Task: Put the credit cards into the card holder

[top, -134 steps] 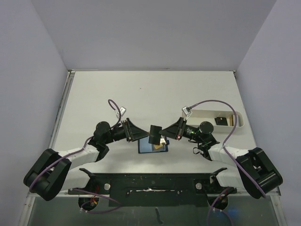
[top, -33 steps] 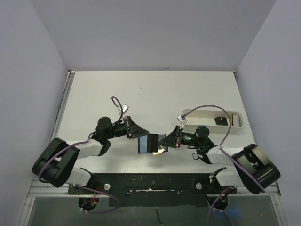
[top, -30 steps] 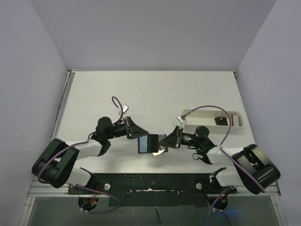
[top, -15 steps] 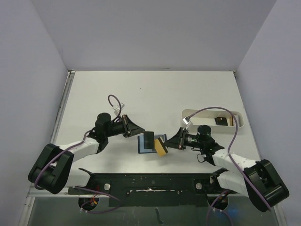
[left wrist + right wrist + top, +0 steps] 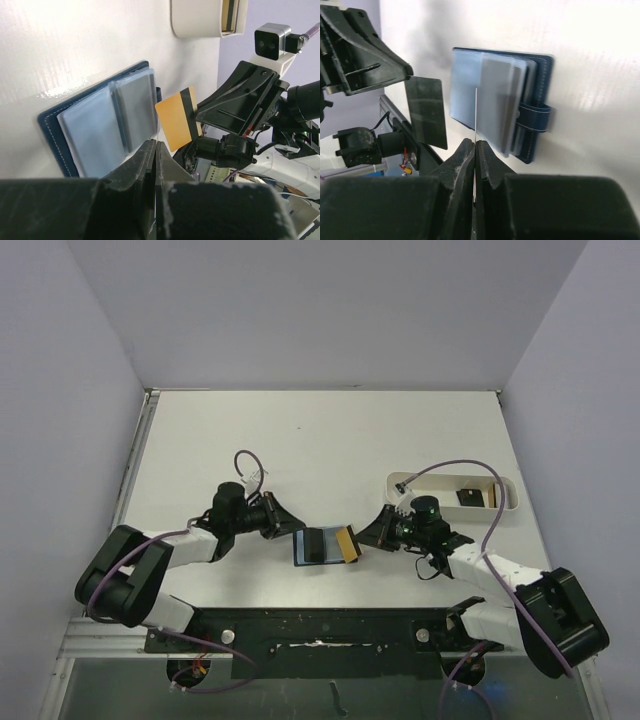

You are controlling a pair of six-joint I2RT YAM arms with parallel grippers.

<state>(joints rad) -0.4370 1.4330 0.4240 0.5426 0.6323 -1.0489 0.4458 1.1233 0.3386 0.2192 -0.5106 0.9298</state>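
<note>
Left gripper (image 5: 155, 150) pinches a dark card (image 5: 425, 112). Right gripper (image 5: 474, 146) clamps a black-striped tan card (image 5: 177, 120) at the card holder (image 5: 542, 75).

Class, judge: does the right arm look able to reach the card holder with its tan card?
Likely yes: the right end effector holds the tan card beside the open card holder; the left end effector's dark card hangs aside.
</note>
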